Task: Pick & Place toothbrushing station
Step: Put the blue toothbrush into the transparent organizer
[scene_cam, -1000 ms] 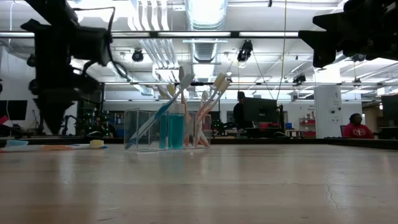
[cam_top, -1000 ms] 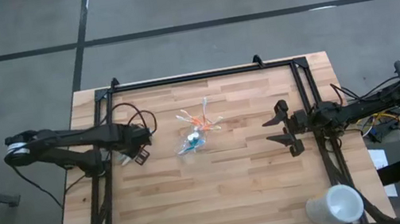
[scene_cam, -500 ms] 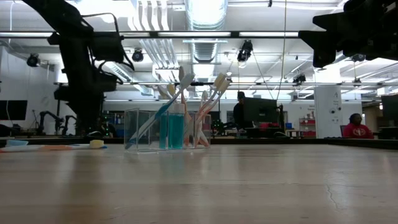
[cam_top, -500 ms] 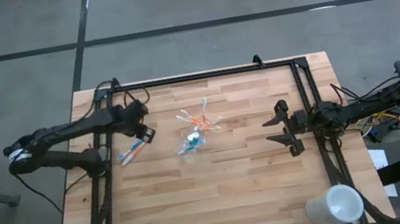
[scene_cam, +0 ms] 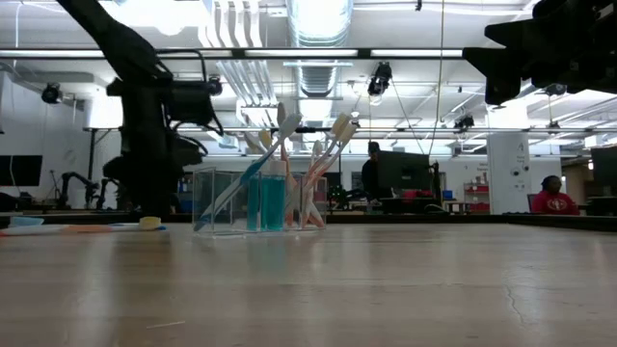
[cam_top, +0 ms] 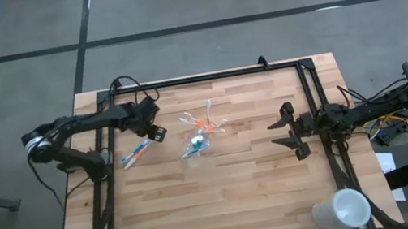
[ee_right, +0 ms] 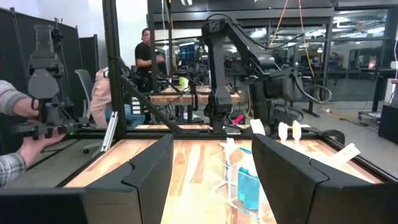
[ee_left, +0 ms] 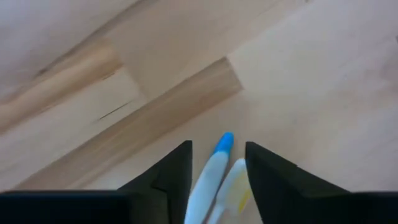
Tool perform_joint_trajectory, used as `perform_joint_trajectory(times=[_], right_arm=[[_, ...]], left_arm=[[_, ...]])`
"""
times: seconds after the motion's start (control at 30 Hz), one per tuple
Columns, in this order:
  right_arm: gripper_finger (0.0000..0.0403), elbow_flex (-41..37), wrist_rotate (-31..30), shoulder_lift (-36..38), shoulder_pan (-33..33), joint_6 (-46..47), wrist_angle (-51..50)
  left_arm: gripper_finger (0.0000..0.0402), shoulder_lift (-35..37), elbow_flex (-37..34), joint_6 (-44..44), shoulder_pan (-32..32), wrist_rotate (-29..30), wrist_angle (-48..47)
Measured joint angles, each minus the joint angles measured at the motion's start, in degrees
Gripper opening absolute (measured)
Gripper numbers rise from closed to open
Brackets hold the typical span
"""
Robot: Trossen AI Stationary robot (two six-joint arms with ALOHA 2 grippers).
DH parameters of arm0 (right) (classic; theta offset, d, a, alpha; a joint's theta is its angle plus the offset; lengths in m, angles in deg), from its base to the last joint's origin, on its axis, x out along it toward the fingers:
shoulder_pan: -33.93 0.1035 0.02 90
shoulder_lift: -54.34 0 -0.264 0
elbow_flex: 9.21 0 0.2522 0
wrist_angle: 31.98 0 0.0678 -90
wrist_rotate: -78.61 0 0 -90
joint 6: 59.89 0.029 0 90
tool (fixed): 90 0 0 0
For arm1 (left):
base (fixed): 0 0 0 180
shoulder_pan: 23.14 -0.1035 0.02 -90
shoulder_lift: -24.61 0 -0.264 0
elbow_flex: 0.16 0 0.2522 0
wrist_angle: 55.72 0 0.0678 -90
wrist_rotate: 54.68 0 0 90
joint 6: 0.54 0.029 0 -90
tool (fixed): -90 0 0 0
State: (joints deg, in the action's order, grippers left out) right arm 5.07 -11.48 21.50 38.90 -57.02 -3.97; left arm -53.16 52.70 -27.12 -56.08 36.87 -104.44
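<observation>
Left of clear cup point(cam_top: 199, 142) | left gripper point(cam_top: 156, 133) over blue toothbrush point(cam_top: 135, 152), jaws parted, ungripped | right gripper point(cam_top: 284, 136) opposite side, spread, empty

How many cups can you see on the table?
2. The small clear cup stands in the middle of the table with toothbrushes in it. The big white cup sits at the corner on the right arm's side. None looks hidden.
</observation>
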Motion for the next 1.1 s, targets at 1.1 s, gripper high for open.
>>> perform_joint_trajectory(times=[1.1], right_arm=[[0.0215, 0.02, -0.01, 0.05, 0.02, 0.07, -0.02]], left_arm=[[0.0146, -7.39, 2.16, 12.72, -0.18, -1.18, -1.49]])
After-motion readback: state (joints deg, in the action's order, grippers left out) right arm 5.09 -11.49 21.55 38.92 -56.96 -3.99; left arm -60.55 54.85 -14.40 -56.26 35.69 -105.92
